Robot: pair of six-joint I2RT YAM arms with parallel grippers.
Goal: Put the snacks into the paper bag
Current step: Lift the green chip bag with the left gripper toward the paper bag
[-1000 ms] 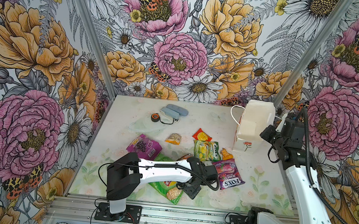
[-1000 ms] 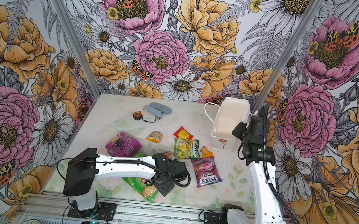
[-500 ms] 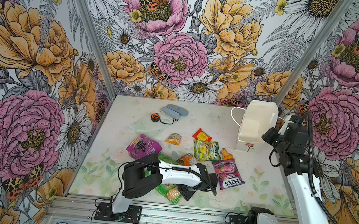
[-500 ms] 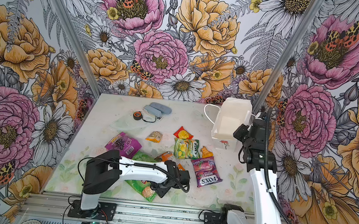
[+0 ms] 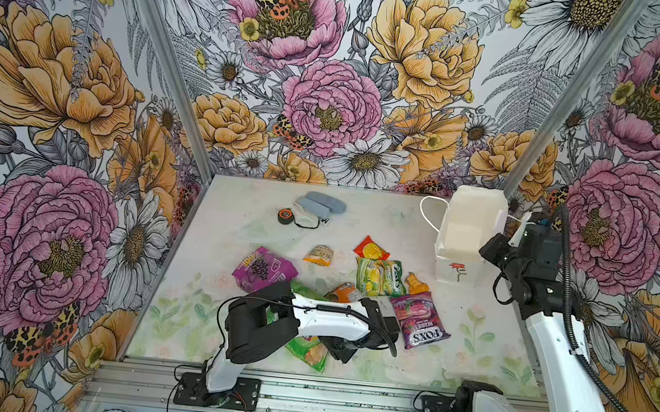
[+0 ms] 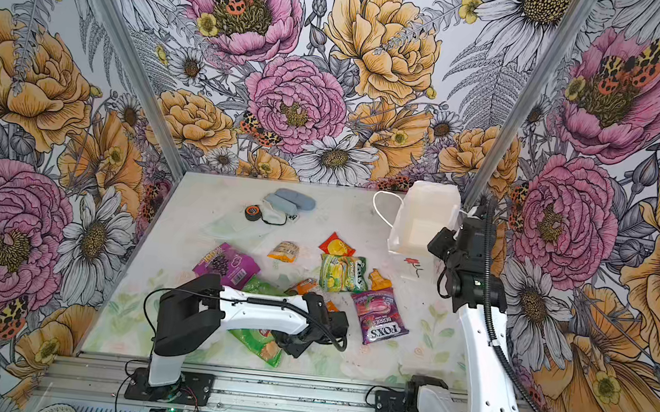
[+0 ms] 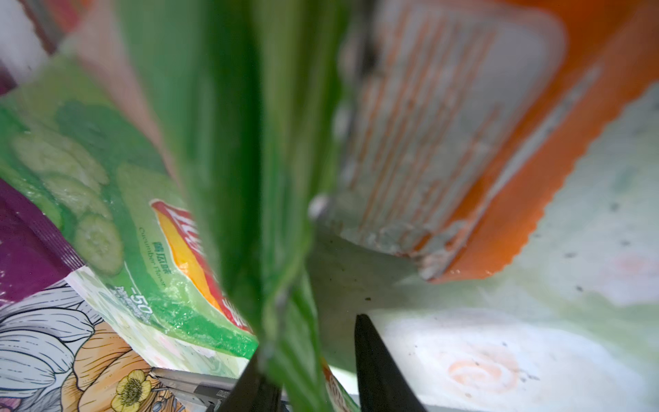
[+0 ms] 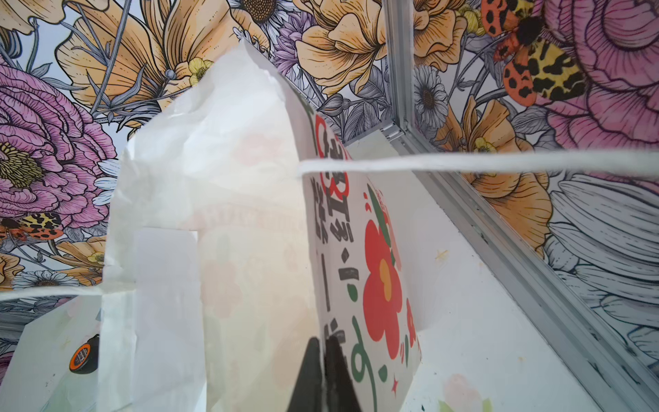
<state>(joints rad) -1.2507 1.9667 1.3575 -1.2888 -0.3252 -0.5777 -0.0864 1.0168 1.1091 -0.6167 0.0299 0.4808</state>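
The step in hand looks like picking up the first snack. Close to the front rail, the left gripper (image 7: 308, 342) is low on the green chip bag (image 7: 221, 142), which lies on the table (image 5: 471, 355) under the white arm. A fold of that bag stands up between the two black fingers (image 7: 378, 364). One finger touches it and the other shows a thin gap, so I cannot tell if the hold is tight. An orange packet (image 7: 535, 160) lies just beside the fold.

Next, I think the fingers must squeeze hard, then lift the big bag without dragging the orange packet along.

Farther back, in the middle, lie more snacks, such as the purple packet (image 5: 263, 269) and the Fox's packet (image 5: 420, 325).

Farthest away, at the back right, stands the paper bag (image 5: 468, 225), well apart from the left gripper. The right gripper (image 8: 322, 356) is pinched tight on its wall. The mouth is open and I see no snack inside.
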